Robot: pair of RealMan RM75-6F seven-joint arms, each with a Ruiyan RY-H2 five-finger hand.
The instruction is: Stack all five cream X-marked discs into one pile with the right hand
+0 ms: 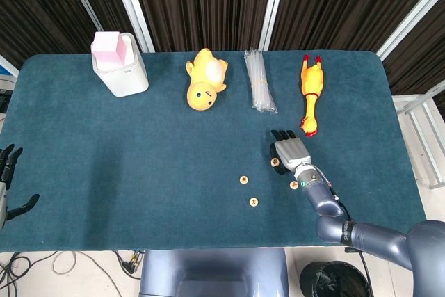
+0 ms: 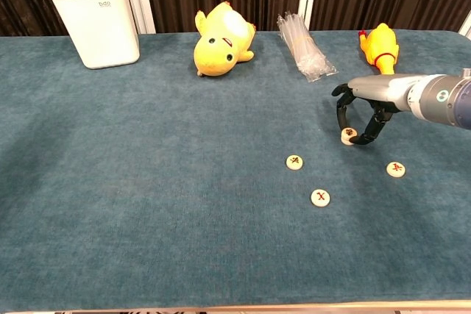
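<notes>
Cream X-marked discs show at four spots on the blue table (image 2: 147, 182). One disc (image 2: 294, 161) (image 1: 244, 179) lies mid-table, another (image 2: 320, 197) (image 1: 254, 202) nearer the front, a third (image 2: 396, 169) (image 1: 294, 186) to the right. My right hand (image 2: 364, 112) (image 1: 290, 151) arches over the fourth disc (image 2: 349, 135) (image 1: 276, 161) and pinches it between thumb and fingertips, low on the cloth. I cannot tell whether another disc lies beneath it. My left hand (image 1: 7, 179) hangs off the table's left edge, fingers apart, holding nothing.
Along the back stand a white box with a pink insert (image 2: 96, 16), a yellow plush toy (image 2: 221, 31), a clear plastic bundle (image 2: 303, 48) and a rubber chicken (image 2: 380, 45), the last two close behind my right hand.
</notes>
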